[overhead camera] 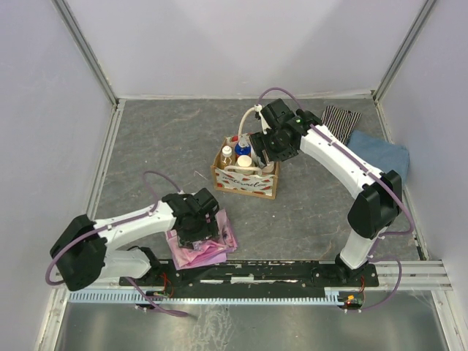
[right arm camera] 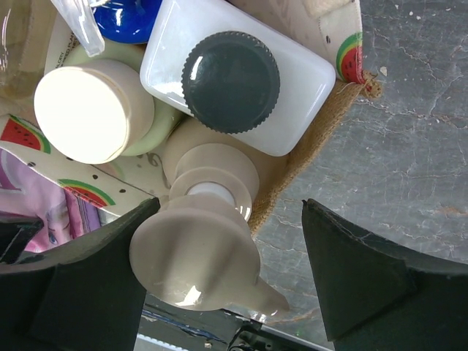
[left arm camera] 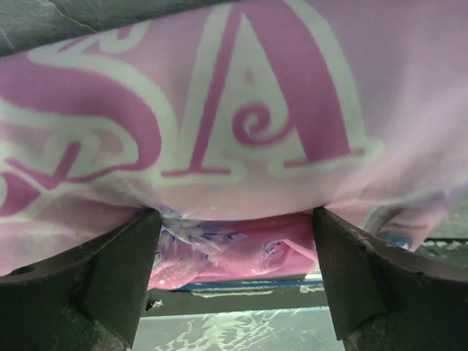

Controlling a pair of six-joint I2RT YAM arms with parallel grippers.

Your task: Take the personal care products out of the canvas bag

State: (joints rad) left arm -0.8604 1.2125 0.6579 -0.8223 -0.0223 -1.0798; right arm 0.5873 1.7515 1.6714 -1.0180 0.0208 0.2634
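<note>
The canvas bag stands mid-table, cream with a red watermelon print; its rim also shows in the right wrist view. Several bottles stand in it. In the right wrist view I see a beige pump bottle, a whitish bottle with a dark cap, a white-capped bottle and a blue pump. My right gripper hangs over the bag's right end, open, with the beige pump head between its fingers. My left gripper is open, low over the pink cloth.
The pink folded cloth lies near the front, left of centre. A striped cloth and a blue cloth lie at the back right. White walls close in three sides. A black rail runs along the near edge.
</note>
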